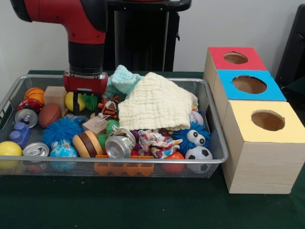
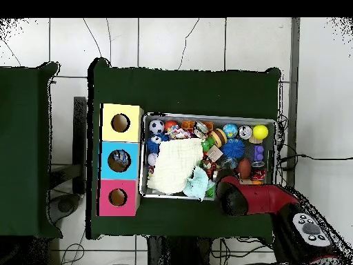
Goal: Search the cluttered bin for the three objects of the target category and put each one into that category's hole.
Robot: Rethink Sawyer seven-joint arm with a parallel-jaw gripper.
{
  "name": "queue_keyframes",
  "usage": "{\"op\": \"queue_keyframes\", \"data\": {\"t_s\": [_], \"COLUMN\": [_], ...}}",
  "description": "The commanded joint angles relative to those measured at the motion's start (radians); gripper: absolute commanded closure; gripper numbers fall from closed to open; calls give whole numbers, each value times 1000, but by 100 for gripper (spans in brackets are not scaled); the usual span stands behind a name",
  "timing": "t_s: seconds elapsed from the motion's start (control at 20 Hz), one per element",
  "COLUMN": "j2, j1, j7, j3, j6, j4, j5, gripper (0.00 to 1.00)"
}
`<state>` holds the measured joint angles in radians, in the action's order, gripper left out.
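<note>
A wire mesh bin (image 1: 215,119) holds mixed clutter. My gripper (image 1: 84,104) hangs low in the bin's back left part, just over a yellow ball (image 1: 70,101) and a green toy (image 1: 90,101); how its jaws stand is hidden. A cream cloth (image 1: 155,107) and a mint cloth (image 1: 123,78) cover the middle. Around them lie a soccer ball (image 1: 198,153), a baseball (image 1: 196,117), a brown football (image 1: 49,114), a small basketball (image 1: 34,94), a blue spiky ball (image 1: 61,131), three cans such as one (image 1: 119,144), and a burger toy (image 1: 87,143). In the overhead view the arm (image 2: 238,197) covers the gripper.
Three wooden boxes stand beside the bin, each with a round hole on top: red (image 1: 235,58), blue (image 1: 249,84), yellow (image 1: 268,120). From overhead they line up as yellow (image 2: 120,123), blue (image 2: 118,161), red (image 2: 117,197), left of the bin (image 2: 207,116). Green cloth covers the table.
</note>
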<state>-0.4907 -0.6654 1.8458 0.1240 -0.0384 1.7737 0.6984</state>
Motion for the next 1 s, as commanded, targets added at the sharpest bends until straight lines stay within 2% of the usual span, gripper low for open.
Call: {"op": "queue_keyframes", "data": {"t_s": [0.05, 0.3, 0.75, 0.85, 0.95, 1.0], "j2": [98, 150, 175, 172, 150, 117], "j1": [28, 22, -2, -23, -85, -139], "j7": [139, 140, 126, 114, 79, 36], "j3": [-52, -77, -58, -36, 36, 102], "j6": [161, 241, 254, 236, 156, 73], "j4": [-89, -90, -93, -93, -83, -63], "j5": [-9, -23, -25, -9, 19, 27], "gripper": [0, 0, 0, 0, 0, 0]}}
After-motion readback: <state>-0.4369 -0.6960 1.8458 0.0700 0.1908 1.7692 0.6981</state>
